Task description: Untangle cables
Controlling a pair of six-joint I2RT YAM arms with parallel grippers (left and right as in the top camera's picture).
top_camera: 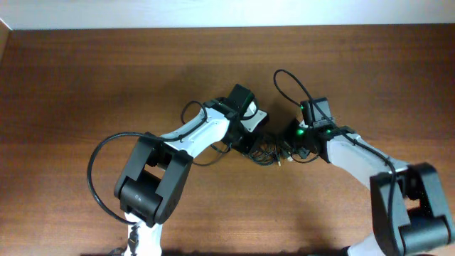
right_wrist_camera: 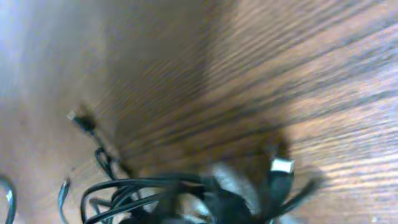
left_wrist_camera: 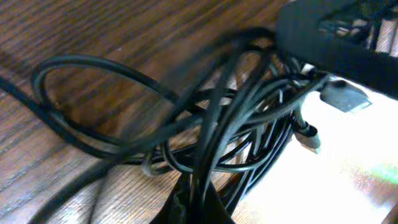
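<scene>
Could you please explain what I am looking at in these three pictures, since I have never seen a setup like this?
These are two white-and-black robot arms at a brown wooden table, seen from a ceiling camera. The other two pictures come from small cameras on each wrist. Between the left gripper and the right gripper lies a tangled bundle of thin black cables. The left wrist view shows its loops close up, with a silver plug. The right wrist view is blurred, but shows the cables and a plug. Whether either gripper grips a cable, I cannot tell.
</scene>
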